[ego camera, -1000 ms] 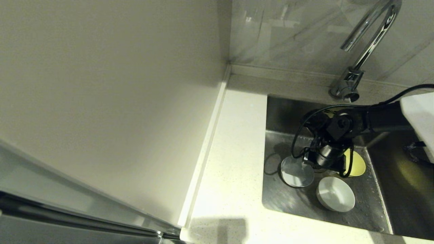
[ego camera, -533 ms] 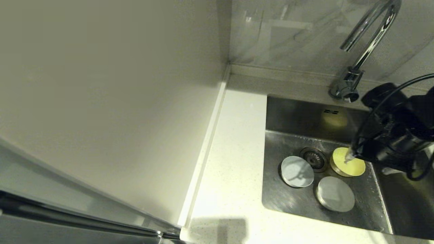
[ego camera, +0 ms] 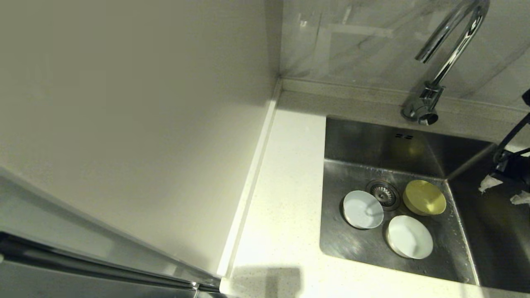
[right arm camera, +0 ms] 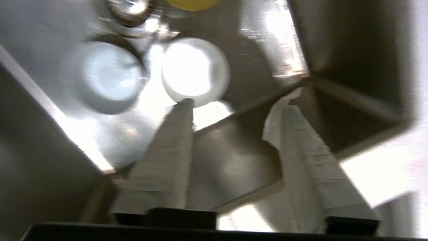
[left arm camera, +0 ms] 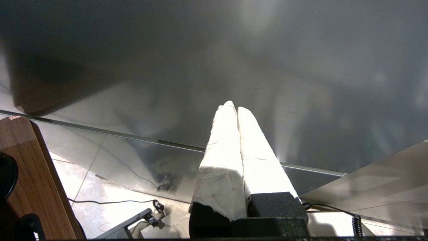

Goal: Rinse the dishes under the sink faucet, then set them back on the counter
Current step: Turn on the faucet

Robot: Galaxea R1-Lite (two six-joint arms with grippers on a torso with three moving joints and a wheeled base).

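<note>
Right gripper [right arm camera: 230,100] is held wide open, empty — the white bowl [right arm camera: 195,70] should be gripped by its rim.

White-wrapped gripper fingers [right arm camera: 167,160] on black, seemingly foam bases.

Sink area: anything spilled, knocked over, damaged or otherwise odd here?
Nothing stands out. The yellow bowl, white bowl and grey-blue bowl sit upright on the sink floor around the drain, apart from each other.
</note>
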